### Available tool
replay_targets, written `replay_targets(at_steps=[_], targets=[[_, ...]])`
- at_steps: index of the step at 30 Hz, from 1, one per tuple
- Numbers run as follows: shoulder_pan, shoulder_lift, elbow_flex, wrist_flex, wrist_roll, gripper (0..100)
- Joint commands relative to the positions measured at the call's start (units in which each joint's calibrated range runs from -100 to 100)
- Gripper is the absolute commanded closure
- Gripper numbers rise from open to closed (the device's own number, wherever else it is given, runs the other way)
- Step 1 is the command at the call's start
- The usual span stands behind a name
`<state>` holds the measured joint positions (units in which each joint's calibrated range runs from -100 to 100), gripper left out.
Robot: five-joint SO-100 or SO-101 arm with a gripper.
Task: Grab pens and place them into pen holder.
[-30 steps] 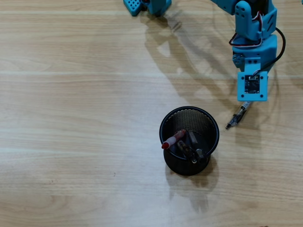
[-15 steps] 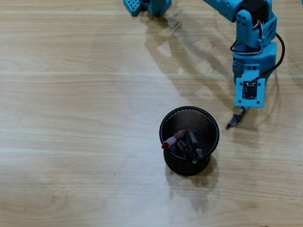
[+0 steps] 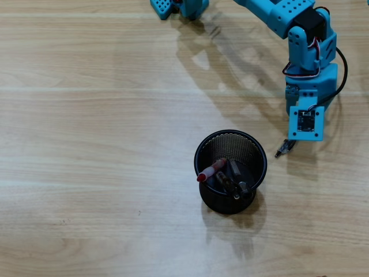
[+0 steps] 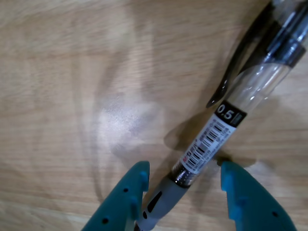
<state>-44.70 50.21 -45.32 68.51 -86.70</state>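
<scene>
wrist view showed the gripper (image 4: 185,187) spread apart, its teal fingers (image 4: 127,195) on both sides of the clear-and-black pen (image 4: 226,118) lying on the wooden table (image 4: 72,96), not closed on it. from overhead, this pen (image 3: 284,148) lay just right of the pen holder (image 3: 230,171), which held the other pens (image 3: 222,173).

Bright even light, overhead view sharp, soft doubled arm shadows on the table (image 3: 86,115) left of the arm (image 3: 305,52), pale glare patch left of the pen (image 4: 226,120), wrist view slightly soft
</scene>
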Motion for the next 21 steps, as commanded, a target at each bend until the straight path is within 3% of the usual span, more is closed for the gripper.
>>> replay_targets(at_steps=[1, 8, 11, 12, 21], targets=[[0.2, 1.7, -5.0, -1.1, -0.2, 83], [0.1, 5.7, -7.8, -0.4, -0.3, 83], [0.1, 5.7, -7.4, -0.4, -1.6, 90], [0.0, 5.7, -7.2, -0.3, -2.8, 96], [-0.5, 5.9, -7.0, 0.5, -3.1, 98]])
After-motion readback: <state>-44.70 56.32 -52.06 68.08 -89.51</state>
